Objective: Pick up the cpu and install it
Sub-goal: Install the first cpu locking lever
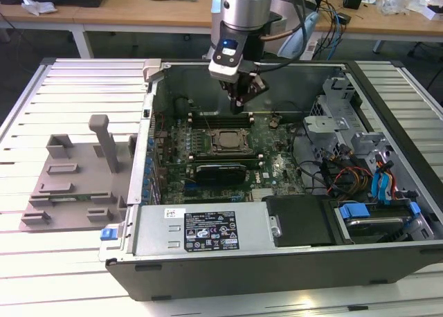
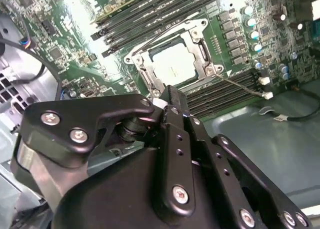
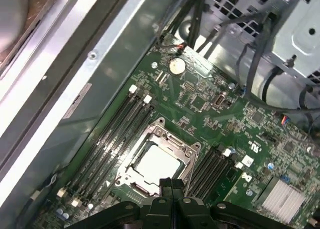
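The cpu (image 1: 225,140) is a pale silver square lying flat inside the black socket frame (image 3: 161,134) on the green motherboard. Both wrist views show it, cpu (image 2: 174,64) and cpu (image 3: 156,164), with metal clips around it. My gripper (image 1: 239,106) hangs above the board, just behind the socket in the exterior view and clear of the chip. Its two black fingers (image 3: 166,185) are pressed together with nothing between them. In the second wrist view the gripper (image 2: 170,96) tip sits close over the socket's edge.
The open computer case (image 1: 149,130) walls in the board. A black heatsink block (image 1: 221,170) lies in front of the socket and memory slots (image 1: 214,120) behind it. A drive cage and cables (image 1: 346,151) fill the exterior view's right. A grey tray (image 1: 76,185) sits outside, left.
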### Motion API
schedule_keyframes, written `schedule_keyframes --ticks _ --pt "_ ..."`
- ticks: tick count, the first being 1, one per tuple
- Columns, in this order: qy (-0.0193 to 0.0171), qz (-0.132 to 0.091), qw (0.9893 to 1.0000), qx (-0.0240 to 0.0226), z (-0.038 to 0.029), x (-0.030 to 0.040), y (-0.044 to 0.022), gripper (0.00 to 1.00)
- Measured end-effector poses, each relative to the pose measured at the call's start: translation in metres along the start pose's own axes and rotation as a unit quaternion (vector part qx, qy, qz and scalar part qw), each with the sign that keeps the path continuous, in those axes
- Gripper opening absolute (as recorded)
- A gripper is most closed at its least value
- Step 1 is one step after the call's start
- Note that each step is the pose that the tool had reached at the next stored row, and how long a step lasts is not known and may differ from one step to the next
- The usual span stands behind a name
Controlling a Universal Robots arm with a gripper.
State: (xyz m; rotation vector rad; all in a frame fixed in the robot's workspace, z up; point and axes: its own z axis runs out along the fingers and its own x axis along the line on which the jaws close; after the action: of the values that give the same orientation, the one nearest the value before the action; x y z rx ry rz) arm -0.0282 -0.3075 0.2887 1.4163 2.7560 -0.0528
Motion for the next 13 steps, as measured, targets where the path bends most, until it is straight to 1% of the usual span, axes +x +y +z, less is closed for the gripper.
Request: schedule_keyframes --ticks 2,3,4,5,7,9,10,12,13 --pt "-0.0001 -0.013 0.9999 -0.0007 0.0 0.0 0.0 0.11" --pt "-0.0003 -0.025 0.9997 -0.0013 0.0 0.0 0.0 0.11" --pt "-0.0004 -0.041 0.9992 -0.0022 0.0 0.0 0.0 0.11" --pt "-0.0005 -0.048 0.9988 -0.0026 0.0 0.0 0.0 0.11" --pt "-0.0007 -0.066 0.9978 -0.0035 0.0 0.0 0.0 0.11" --pt "-0.001 -0.087 0.9962 -0.0046 0.0 0.0 0.0 0.11" --pt "-0.001 -0.094 0.9956 -0.005 0.0 0.0 0.0 0.11" --pt "-0.0011 -0.103 0.9946 -0.0055 0.0 0.0 0.0 0.11" --pt "-0.0012 -0.11 0.9939 -0.0059 0.0 0.0 0.0 0.11"
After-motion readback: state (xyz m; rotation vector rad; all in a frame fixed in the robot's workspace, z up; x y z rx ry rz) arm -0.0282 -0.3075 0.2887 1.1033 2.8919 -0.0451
